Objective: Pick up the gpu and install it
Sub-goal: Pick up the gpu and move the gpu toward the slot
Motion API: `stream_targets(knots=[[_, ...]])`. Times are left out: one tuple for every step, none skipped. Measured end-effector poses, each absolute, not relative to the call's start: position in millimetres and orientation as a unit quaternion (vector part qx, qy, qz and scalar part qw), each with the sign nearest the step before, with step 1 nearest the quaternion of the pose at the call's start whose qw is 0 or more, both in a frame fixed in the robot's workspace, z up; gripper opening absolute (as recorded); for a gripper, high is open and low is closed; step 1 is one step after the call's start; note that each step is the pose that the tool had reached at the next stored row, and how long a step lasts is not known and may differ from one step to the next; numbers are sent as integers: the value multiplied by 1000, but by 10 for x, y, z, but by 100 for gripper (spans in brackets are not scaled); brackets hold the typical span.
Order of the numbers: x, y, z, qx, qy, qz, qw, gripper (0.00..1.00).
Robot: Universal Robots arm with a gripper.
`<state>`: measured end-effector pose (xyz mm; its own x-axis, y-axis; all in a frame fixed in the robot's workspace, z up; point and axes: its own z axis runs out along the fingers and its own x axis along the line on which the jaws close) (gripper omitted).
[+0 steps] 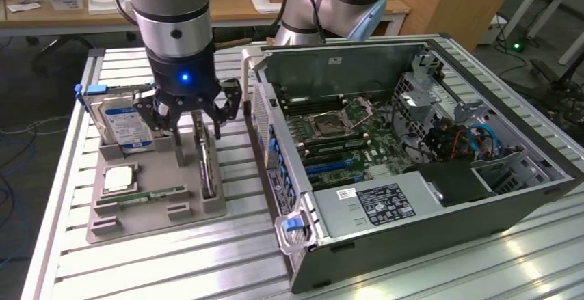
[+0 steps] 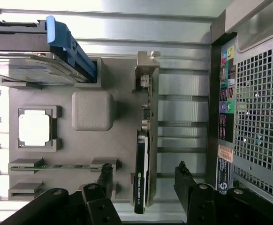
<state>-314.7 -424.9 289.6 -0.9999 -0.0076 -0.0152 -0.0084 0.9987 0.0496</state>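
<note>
Exterior view: gripper wide open over the gpu

From my desk I read the gripper as spread to its full width and holding nothing. Its fingers stand one on each side of the gpu. The wrist view shows a gap on both sides, so nothing touches the card (how far the tips reach past its upper edge I cannot tell). In the exterior view the gripper hangs from the arm directly above the card.

The gpu stands on its long edge in a slot of the grey tray, with a dark face at one end and a silver bracket at the other. It is not installed.

On the same tray, toward the exterior view's left, I see three more parts:
- the hard drive, upright in its holder
- a processor chip, lying flat in a square pocket
- a narrow memory stick, resting in its groove

The tray sits on the slatted aluminium table. Just beside it, on the exterior view's right, lies the computer case. Its open side faces up, with the motherboard exposed. Its perforated rear panel faces the tray, near the gpu.
</note>
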Motion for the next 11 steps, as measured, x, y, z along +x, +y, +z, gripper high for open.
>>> stream_targets(knots=[[-3147,-4249,2883,-4,1000,25,8,65],[-3148,-4249,2870,-4,1000,25,7,65],[-3147,-4249,2856,-4,1000,25,7,65],[-3148,-4249,2843,-4,1000,25,7,65],[-3147,-4249,2832,-4,1000,25,8,65],[-3147,-4249,2822,-4,1000,25,8,65],[-3147,-4249,2812,-4,1000,25,7,65],[-3147,-4249,2801,-4,1000,25,8,65],[-3147,-4249,2790,-4,1000,25,7,65],[-3148,-4249,2776,-4,1000,25,7,65],[-3148,-4249,2762,-4,1000,25,7,65]])
